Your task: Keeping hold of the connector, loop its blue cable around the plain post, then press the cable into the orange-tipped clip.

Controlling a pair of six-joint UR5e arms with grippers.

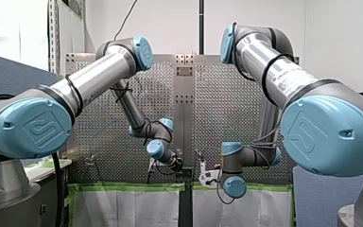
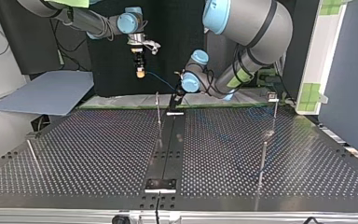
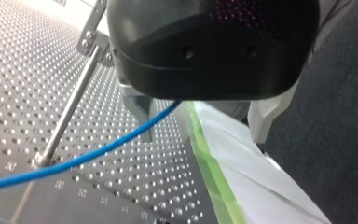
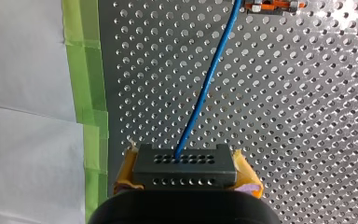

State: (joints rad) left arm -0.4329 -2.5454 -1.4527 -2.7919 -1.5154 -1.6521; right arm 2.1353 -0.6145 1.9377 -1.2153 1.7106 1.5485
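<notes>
Yellow pads [image 4: 248,176] of my right gripper [image 4: 184,173] clench the dark connector [image 4: 185,164] from both sides in the right wrist view. I judge this firm hold is meant to last through the whole routing. The blue cable [image 4: 205,88] leaves the connector's face and runs straight ahead of the gripper over the table [image 4: 307,116], toward the orange clip [image 4: 269,5]. The clip is cut off at the edge, so its mouth is hidden.

In the left wrist view the cable comes out from under my left gripper [image 3: 151,123] and passes just beside one of its two visible fingers. The other finger shows too, but I cannot tell whether this gripper grasps the cable or only steers it. A post [image 3: 70,109] stands near the first finger. It is probably the one to loop, though a bracket [image 3: 91,42] at its head leaves that unsure.

In the top view the right gripper hangs clear above the table, likely to hold the cable off it. The cable sags across to the left gripper, which sits low beside the post. Other posts [image 2: 263,158] stand well apart from it, their tips too small to read.

In the front view both grippers are small and near each other, and I cannot make out the cable.
</notes>
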